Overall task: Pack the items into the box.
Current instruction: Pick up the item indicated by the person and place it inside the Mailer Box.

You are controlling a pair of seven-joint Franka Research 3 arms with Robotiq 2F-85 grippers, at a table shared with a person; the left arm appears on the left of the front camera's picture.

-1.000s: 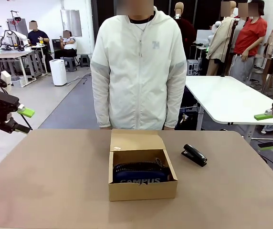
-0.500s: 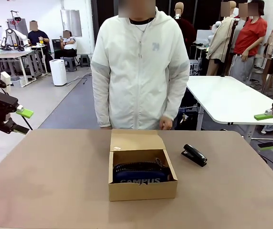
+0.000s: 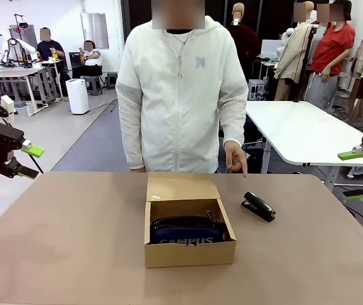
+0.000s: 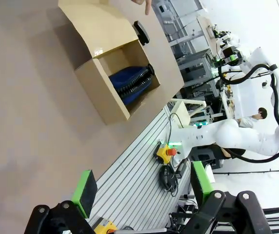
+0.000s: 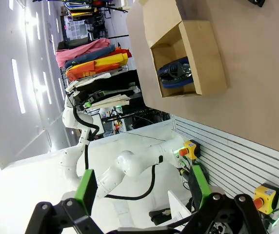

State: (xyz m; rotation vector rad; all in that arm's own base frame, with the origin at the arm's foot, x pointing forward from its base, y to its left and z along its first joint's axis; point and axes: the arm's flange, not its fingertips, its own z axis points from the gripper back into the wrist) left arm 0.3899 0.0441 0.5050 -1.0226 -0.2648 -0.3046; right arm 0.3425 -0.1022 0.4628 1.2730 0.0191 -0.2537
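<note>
At mid-table (image 3: pixel 73 241), nearest: box (image 3: pixel 190 252), matte brown cardboard, crisp-cornered, lid flap hinged back toward the far side. Inside, flat along the front wall: pouch (image 3: pixel 184 232), navy fabric, soft and slightly bulged, "CAMPUS" in white. Behind it a dark ribbed edge, too unclear to name; anything more in there, cannot tell. So 1 item packed for certain.

Farther, right of the box and apart from it: stapler (image 3: pixel 258 206), small, black, hard smooth shell, wedge-shaped, lying on bare tan tabletop. Judged as left to pack, lid likewise left to close.

Out at either table side, well apart from everything: left gripper (image 3: pixel 29 161) and right gripper (image 3: pixel 354 175), jaws spread wide, green pads bare, nothing held.

Farthest: person's hand (image 3: pixel 235 157), 1 finger pointing down toward the stapler.
</note>
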